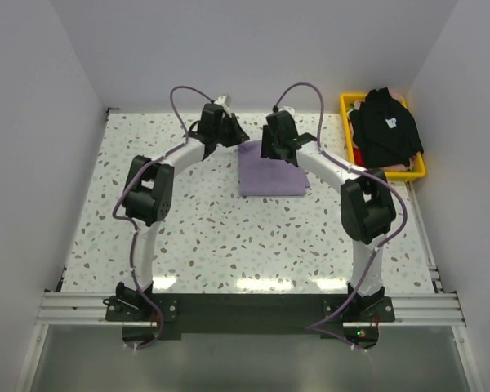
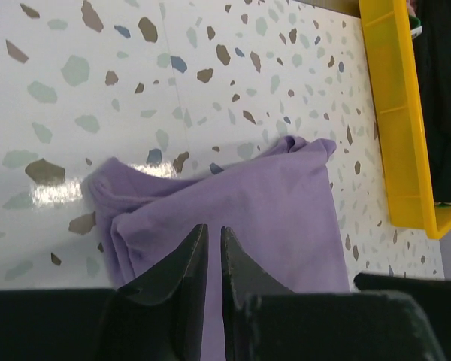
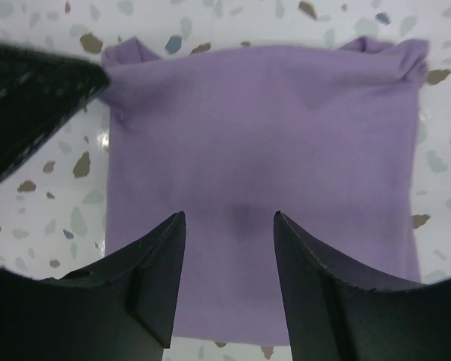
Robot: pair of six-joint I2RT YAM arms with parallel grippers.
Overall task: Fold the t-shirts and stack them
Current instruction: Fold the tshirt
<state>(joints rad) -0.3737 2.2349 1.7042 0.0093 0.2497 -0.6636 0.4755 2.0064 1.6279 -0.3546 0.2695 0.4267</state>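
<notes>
A lavender-purple t-shirt (image 1: 271, 173) lies folded into a flat rectangle on the speckled table at centre back. My left gripper (image 1: 233, 137) hovers at its left far corner, jaws shut with only a slit between them and nothing held; the left wrist view shows the gripper (image 2: 213, 229) over the shirt (image 2: 278, 203). My right gripper (image 1: 279, 153) is open above the shirt's far edge; the right wrist view shows it (image 3: 229, 218) with the shirt (image 3: 263, 128) below and between the spread jaws. A black t-shirt (image 1: 385, 131) with a small white mark lies in the basket.
A yellow plastic basket (image 1: 416, 173) stands at the back right corner, its side also in the left wrist view (image 2: 395, 113). White walls enclose the table on three sides. The left gripper's finger (image 3: 30, 98) shows at the upper left of the right wrist view.
</notes>
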